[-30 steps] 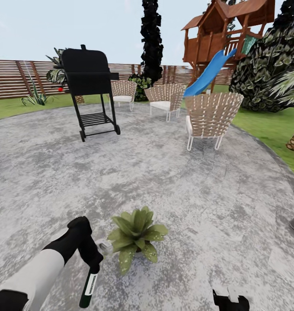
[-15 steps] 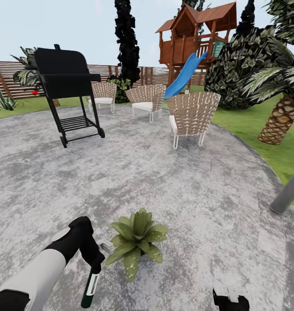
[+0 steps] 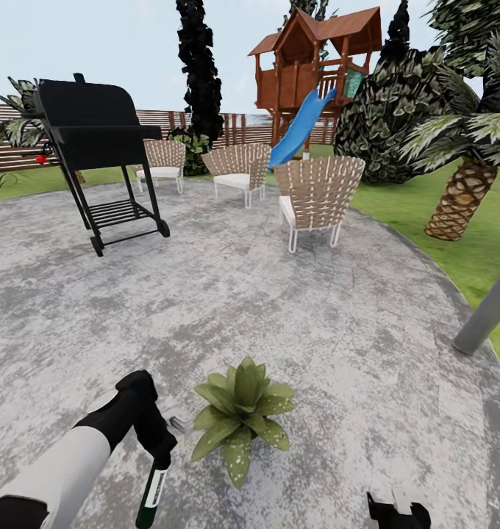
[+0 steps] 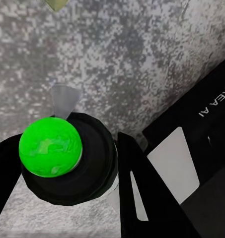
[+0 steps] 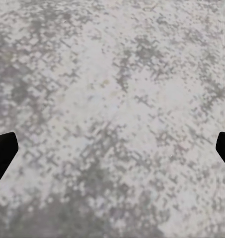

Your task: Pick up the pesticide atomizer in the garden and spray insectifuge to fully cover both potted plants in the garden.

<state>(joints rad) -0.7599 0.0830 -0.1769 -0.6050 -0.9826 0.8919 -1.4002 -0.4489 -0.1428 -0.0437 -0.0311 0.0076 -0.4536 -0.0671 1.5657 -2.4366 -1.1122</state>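
The left tool (image 3: 156,441) is pinching the spray bottle (image 3: 151,494) near its head, body hanging down and nozzle turned toward the potted plant (image 3: 239,415) just beside it on the stone patio (image 3: 294,308), probably so the mist lands on the leaves. The plant's pot is hidden beneath them. At far right, the right tool (image 5: 112,148) hangs spread over bare stone.
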